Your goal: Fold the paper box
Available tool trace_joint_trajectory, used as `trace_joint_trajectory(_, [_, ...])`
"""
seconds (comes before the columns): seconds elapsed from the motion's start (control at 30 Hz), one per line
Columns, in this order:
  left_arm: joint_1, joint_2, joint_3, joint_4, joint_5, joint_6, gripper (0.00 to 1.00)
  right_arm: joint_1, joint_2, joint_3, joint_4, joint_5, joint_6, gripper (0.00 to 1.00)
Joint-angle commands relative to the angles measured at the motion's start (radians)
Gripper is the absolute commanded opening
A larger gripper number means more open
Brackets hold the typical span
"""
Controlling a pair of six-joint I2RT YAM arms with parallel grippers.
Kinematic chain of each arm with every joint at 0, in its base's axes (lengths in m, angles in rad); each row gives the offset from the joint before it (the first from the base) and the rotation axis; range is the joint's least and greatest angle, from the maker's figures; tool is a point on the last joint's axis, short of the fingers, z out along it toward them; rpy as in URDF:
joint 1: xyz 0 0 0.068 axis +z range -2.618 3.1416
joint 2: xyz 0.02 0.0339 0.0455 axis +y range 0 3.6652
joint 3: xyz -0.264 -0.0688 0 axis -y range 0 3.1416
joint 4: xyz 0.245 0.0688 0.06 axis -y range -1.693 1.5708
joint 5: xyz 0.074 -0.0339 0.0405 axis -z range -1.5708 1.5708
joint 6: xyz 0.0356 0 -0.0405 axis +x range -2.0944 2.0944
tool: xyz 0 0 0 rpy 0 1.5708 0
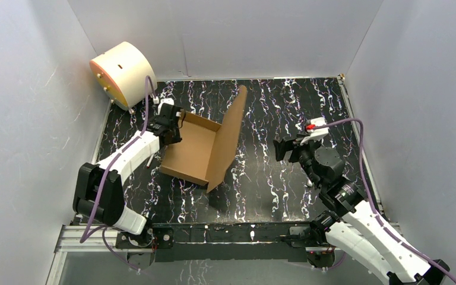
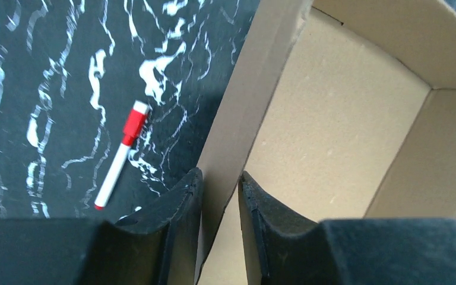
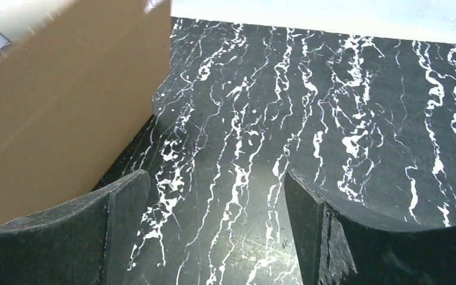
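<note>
Standing left of centre on the table (image 1: 261, 184), the paper box (image 1: 190, 151) formed a shallow tray with its lid panel (image 1: 228, 133) raised along the right edge; only bare cardboard showed inside. The left gripper (image 2: 220, 181) was clamped on the tray's left wall (image 2: 243, 107), one jaw inside and one outside, a red-capped marker (image 2: 120, 157) lying just outside it. The right gripper (image 3: 217, 190) hung right of the box, jaws spread apart.

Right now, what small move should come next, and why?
Probably the right gripper should ease left toward the tall upright panel of the paper box: its jaws are open and empty, clear of the cardboard, while the left gripper pinches the side wall, steadying it.
</note>
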Motion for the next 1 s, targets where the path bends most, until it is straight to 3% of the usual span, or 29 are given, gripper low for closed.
trace_joint_trajectory(0.0, [0.025, -0.058, -0.111, 0.105, 0.121, -0.131, 0.27, -0.004, 0.052, 0.109, 0.0, -0.072, 0.006, 0.92])
trace_joint_trajectory(0.3, [0.023, -0.104, -0.374, 0.381, 0.339, -0.35, 0.27, -0.004, 0.236, 0.237, -0.049, -0.219, -0.017, 0.91])
trace_joint_trajectory(0.6, [0.013, -0.146, -0.466, 0.509, 0.49, -0.422, 0.34, -0.004, 0.335, 0.391, -0.14, -0.319, -0.023, 0.88])
trace_joint_trajectory(0.67, [0.013, -0.176, -0.485, 0.515, 0.508, -0.432, 0.39, -0.002, 0.372, 0.436, -0.171, -0.329, -0.022, 0.87])
trace_joint_trajectory(0.77, [0.013, -0.254, -0.506, 0.474, 0.496, -0.425, 0.56, 0.001, 0.414, 0.501, -0.207, -0.346, -0.025, 0.87])
trace_joint_trajectory(0.97, [0.022, -0.475, -0.454, 0.28, 0.35, -0.342, 0.79, 0.01, 0.489, 0.658, -0.293, -0.368, -0.055, 0.87])
